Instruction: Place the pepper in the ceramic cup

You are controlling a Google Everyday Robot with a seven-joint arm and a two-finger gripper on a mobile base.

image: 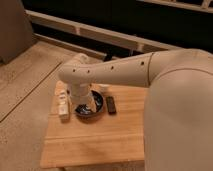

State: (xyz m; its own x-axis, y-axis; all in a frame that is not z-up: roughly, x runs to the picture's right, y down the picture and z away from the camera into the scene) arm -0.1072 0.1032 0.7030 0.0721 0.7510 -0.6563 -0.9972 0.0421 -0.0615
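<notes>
Pepper was not to be made out anywhere in the view; the arm's wrist and the gripper (86,105) covered the middle of the round dark bowl (98,114), so whatever lay there was hidden. The gripper pointed down into the bowl, just left of the frame's centre, and its fingers stood apart; I could not tell whether anything sat between them. The pale arm (117,72) reached in from the right side of the frame, where its bulky body filled the lower right corner, and bent downward over the bowl. The bowl rested on the upper part of the wooden tabletop (90,145). Just left of the bowl stood a pale oblong object (63,104), too blurred to name. Just right of the bowl lay a small flat black block (111,105), apart from the rim. Speckled floor (25,85) showed at the left of the frame, beside the tabletop
</notes>
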